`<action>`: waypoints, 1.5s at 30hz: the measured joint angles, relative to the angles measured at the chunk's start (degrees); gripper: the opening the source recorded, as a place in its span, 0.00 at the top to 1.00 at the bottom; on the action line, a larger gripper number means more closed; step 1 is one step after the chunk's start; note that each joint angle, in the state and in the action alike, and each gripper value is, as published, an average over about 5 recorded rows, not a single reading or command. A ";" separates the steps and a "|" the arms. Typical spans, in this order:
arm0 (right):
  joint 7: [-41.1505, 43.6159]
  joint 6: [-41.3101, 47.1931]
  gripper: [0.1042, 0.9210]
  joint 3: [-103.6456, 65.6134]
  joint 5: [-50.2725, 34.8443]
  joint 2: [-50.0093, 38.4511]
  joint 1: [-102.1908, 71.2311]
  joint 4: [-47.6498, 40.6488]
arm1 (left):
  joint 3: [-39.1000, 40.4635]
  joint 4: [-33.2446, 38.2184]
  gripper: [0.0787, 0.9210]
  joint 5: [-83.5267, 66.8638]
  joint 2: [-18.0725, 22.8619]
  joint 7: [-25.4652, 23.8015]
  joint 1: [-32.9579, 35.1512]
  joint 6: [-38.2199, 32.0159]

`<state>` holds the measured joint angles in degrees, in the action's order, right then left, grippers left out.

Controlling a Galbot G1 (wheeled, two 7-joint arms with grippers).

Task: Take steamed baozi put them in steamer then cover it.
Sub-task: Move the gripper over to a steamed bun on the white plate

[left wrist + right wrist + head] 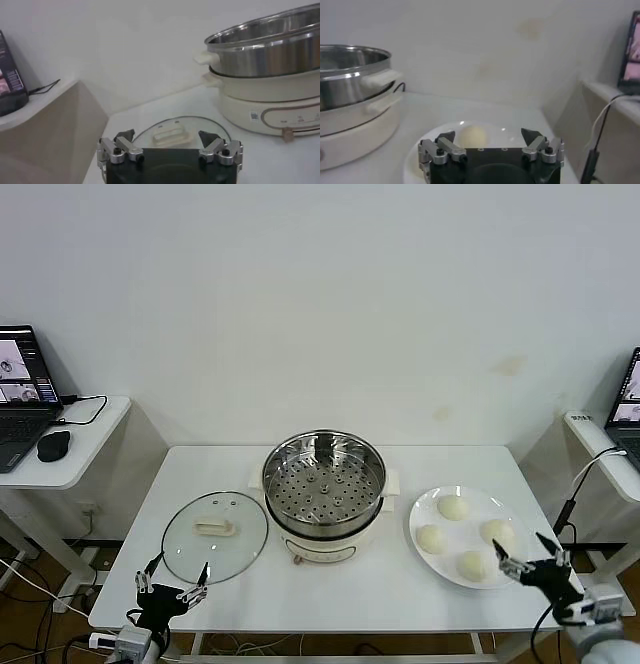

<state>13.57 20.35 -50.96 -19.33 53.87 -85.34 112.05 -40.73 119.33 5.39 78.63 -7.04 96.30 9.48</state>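
Observation:
The steamer (372, 469) stands mid-table, a steel pot with a bare perforated tray on a cream base; it also shows in the left wrist view (270, 60) and the right wrist view (350, 75). The glass cover (235, 549) lies flat to its left, handle up (171, 135). Several baozi (453, 507) sit on a white plate (440, 574) to its right. My left gripper (175, 576) (166, 135) hangs open at the cover's near rim. My right gripper (520, 549) (487, 134) is open and empty at the plate's near right edge, a baozi (472, 136) just beyond it.
A side table (70, 454) on the left carries a laptop (25, 394) and a mouse (53, 446). Another side table (600, 444) stands on the right, a cable (570, 504) hanging from it close to my right arm.

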 measured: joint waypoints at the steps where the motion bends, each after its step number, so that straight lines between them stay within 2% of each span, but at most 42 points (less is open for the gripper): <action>1: 0.77 0.21 0.12 0.17 0.68 -0.69 0.68 -0.31 | 0.02 0.11 0.12 0.10 0.08 0.08 0.15 -0.08; 8: 13.37 1.39 0.12 5.44 11.03 -9.92 12.17 -5.98 | 0.03 1.41 0.12 1.58 1.36 0.96 2.12 -1.00; 15: 29.73 -1.07 0.12 19.40 21.15 -17.50 30.59 -15.30 | -0.57 2.36 0.12 2.54 2.14 1.28 2.88 -1.42; 26: 50.79 -8.34 0.12 50.27 30.29 -19.10 60.93 -31.39 | -0.73 3.49 0.12 3.71 3.59 1.54 3.15 -1.99; 34: 57.65 -14.34 0.12 64.58 36.10 -13.51 72.88 -43.98 | -1.20 4.08 0.12 4.24 4.50 1.52 4.01 -2.12; 45: 58.84 -19.86 0.12 70.26 44.40 -5.38 77.96 -57.80 | -0.93 3.45 0.12 4.78 4.86 1.29 4.63 -2.22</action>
<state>72.40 0.48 19.31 25.07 48.49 -7.38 54.25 -41.66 122.78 10.17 83.48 -5.74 100.93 7.26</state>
